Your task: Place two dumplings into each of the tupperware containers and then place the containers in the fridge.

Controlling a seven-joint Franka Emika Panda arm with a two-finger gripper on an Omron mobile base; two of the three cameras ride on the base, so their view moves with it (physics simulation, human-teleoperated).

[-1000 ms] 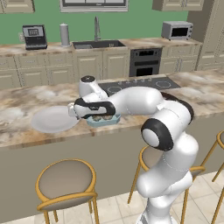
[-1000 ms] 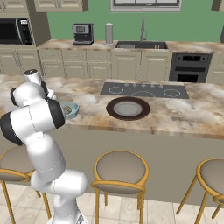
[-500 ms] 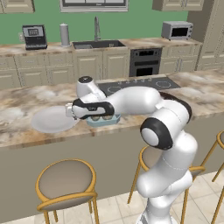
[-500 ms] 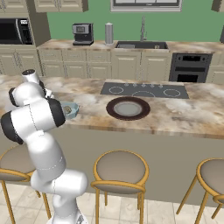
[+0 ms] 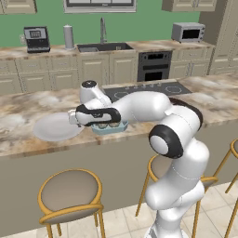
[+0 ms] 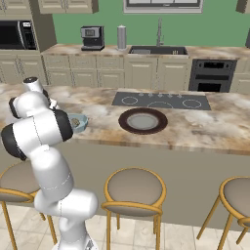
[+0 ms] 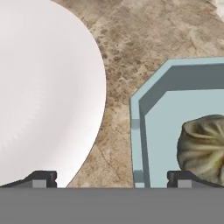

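Hovering low over the counter (image 7: 131, 52), your gripper (image 7: 111, 178) stands released, straddling the gap between white plate (image 7: 39, 92) and blue tub (image 7: 142, 131). You see a dumpling (image 7: 203, 146) lying inside the tub.

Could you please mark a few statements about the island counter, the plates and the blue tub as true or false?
1. A dumpling lies inside the blue tub. True.
2. The white plate is stacked on top of the blue tub. False: it sits beside the tub, with bare counter between them.
3. The end effector is clamped shut on a dumpling. False: its fingers stand wide apart, holding nothing.
4. A dark brown plate sits on the counter near the cooktop. True.
5. The white plate carries two dumplings. False: no dumpling shows on its visible surface.
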